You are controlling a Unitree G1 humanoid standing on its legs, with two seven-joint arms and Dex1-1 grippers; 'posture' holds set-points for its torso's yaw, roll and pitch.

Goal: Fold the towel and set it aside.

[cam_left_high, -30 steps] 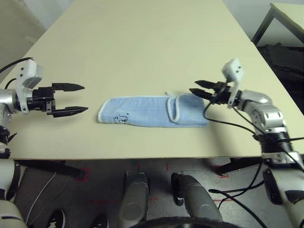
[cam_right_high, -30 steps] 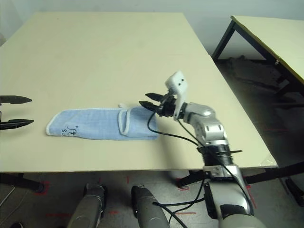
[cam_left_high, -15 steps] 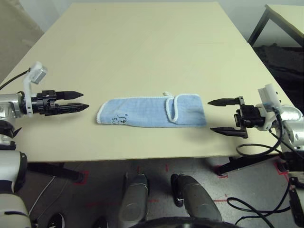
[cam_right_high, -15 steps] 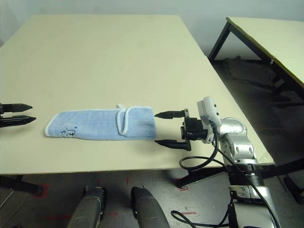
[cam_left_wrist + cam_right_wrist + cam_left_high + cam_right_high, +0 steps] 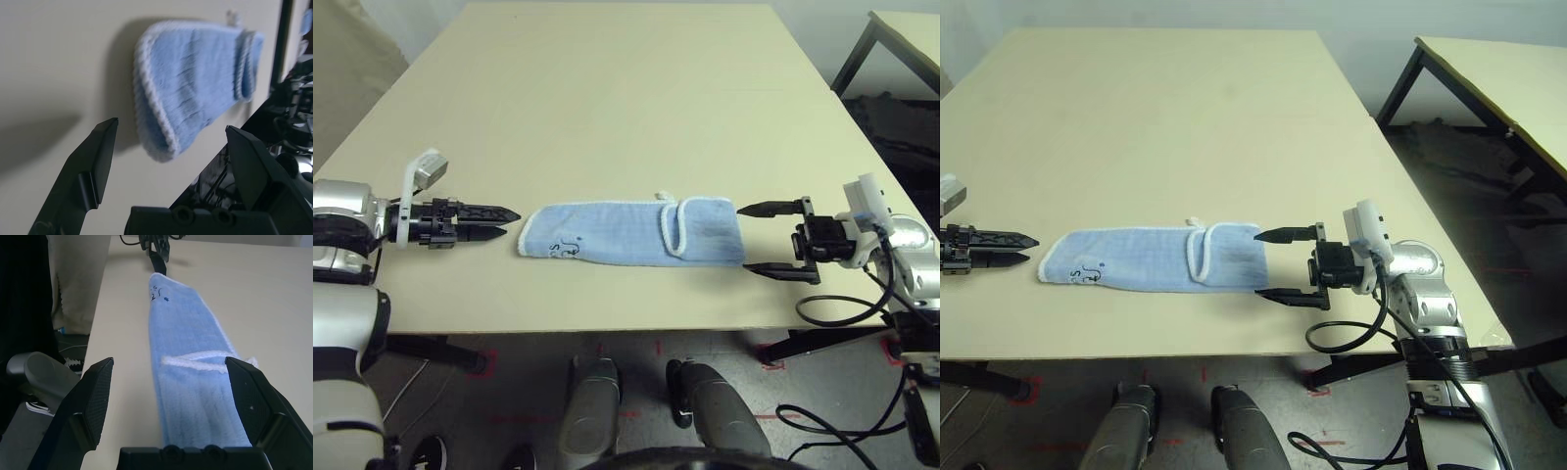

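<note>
The towel lies as a long narrow strip near the front edge of the surface, 1 end flap already turned over. The left end effector and right end effector flank its ends, both spread wide and empty. Folding it shorter and setting it aside seem left.

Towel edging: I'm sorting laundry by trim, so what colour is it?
White, around the light-blue towel; clearest in the right wrist view.

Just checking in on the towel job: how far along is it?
Partly done: the towel lies folded into a long strip near the table's front edge. In hand: nothing; the left gripper and right gripper sit open at opposite ends. Left: the final fold and setting it aside.
</note>
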